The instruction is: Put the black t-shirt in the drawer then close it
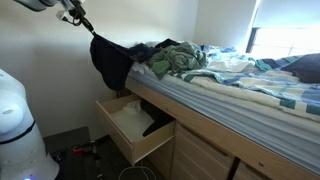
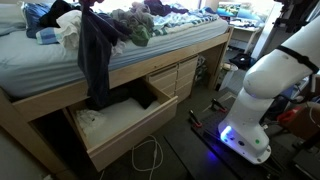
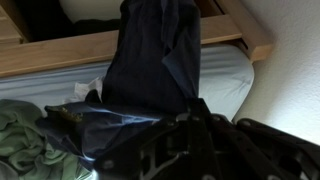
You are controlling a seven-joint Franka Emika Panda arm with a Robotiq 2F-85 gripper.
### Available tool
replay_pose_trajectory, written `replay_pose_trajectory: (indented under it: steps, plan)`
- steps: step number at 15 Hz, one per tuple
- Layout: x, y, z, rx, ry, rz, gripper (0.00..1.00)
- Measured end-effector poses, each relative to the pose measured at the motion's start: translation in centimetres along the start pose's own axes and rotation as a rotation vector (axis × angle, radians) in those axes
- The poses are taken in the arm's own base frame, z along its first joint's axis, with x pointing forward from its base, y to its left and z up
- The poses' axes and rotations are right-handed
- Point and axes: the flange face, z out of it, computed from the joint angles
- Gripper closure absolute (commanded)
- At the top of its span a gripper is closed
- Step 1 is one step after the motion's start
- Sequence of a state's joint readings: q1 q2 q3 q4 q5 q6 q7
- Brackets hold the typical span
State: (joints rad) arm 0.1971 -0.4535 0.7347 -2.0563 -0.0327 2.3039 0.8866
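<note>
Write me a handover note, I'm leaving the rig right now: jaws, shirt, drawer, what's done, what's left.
Jaws: shut on the black t-shirt, holding it up high.
Shirt: hangs off the side of the bed, above the drawer.
Drawer: pulled open.
Done: shirt picked up.
Left: lower the shirt into the drawer, let go, push the drawer shut.

The black t-shirt [image 1: 110, 62] hangs limp and bunched at upper left in an exterior view, suspended above the drawer [image 1: 125, 120]. That drawer, light-brown wood with a pale interior, stands pulled open at lower centre.
</note>
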Motion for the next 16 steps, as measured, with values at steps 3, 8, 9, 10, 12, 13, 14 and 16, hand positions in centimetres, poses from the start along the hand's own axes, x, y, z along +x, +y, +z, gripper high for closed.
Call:
replay_pose_trajectory:
  steps: [3, 8, 9, 10, 12, 13, 14, 16]
  plan:
    - [-0.3, 0.3, 0.2, -0.012, -0.013, 0.009, 1.00]
    - [-0.6, 2.8, 2.9, -0.040, -0.077, 0.066, 1.00]
    - [-0.7, 3.4, 3.6, -0.042, -0.095, 0.084, 1.00]
    - [-0.8, 4.1, 4.4, -0.048, -0.112, 0.101, 1.00]
    - [-0.9, 5.5, 5.7, -0.062, -0.140, 0.129, 1.00]
    - [-1.0, 6.1, 6.2, -0.070, -0.148, 0.138, 1.00]
    - [-1.0, 6.5, 6.6, -0.078, -0.154, 0.144, 1.00]
    - [-0.7, 6.8, 6.6, -0.079, -0.151, 0.149, 1.00]
